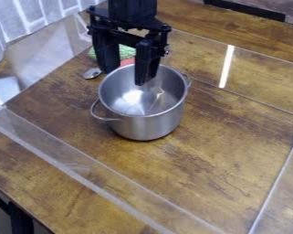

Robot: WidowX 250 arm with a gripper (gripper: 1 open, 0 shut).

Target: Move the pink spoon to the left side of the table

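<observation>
My black gripper (146, 80) hangs over the silver pot (142, 123) at the back left of the dark wooden table (222, 155). Its two fingers stand wide apart, one over the pot's opening and the other by its back left rim. No pink spoon hangs from the fingertips; only reflections show inside the pot. The fingers are open, with nothing held between them.
A small green and red object (94, 71) lies on the table just behind the pot's left side. Clear acrylic strips (76, 169) edge the tabletop at front and right. A pale cloth or wall (21, 37) rises at the back left.
</observation>
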